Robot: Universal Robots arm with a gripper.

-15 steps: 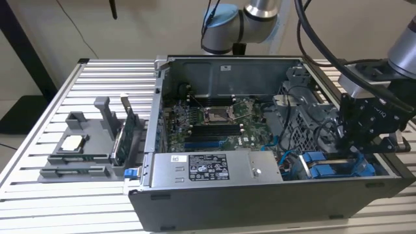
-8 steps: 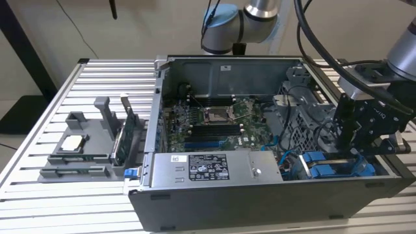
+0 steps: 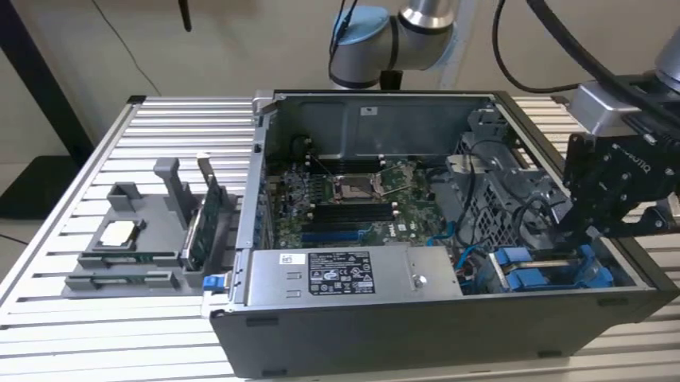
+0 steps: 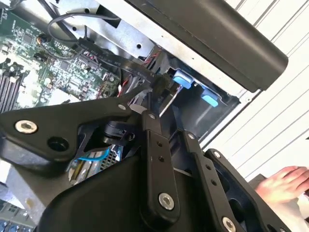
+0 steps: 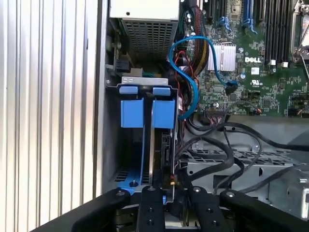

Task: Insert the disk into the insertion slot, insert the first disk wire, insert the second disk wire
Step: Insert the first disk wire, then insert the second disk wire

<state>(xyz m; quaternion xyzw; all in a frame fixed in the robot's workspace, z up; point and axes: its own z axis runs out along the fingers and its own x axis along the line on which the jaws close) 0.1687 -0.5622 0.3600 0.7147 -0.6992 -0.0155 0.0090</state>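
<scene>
The disk sits in the insertion slot (image 5: 137,81) at the case's front corner, on the exterior view's right. Its blue carrier (image 5: 164,112) (image 3: 542,272) shows at the bay's mouth, also as blue tabs (image 4: 182,79). My gripper (image 3: 565,237) reaches down into the bay right beside the carrier. In both wrist views its fingers stand close together, pinching a small black connector (image 4: 161,87) on a flat black disk wire (image 4: 116,60). The connector is level with the disk's edge, next to the blue tabs. The gripper (image 5: 165,186) hides where the connector meets the disk.
A blue cable (image 5: 186,72) loops from the motherboard (image 5: 251,63) towards the bay. Black cable bundles (image 5: 227,145) lie beside my fingers. The grey power-supply box (image 3: 340,274) fills the case's front. A grey parts holder (image 3: 138,239) stands on the slatted table. A hand (image 4: 285,181) rests outside the case.
</scene>
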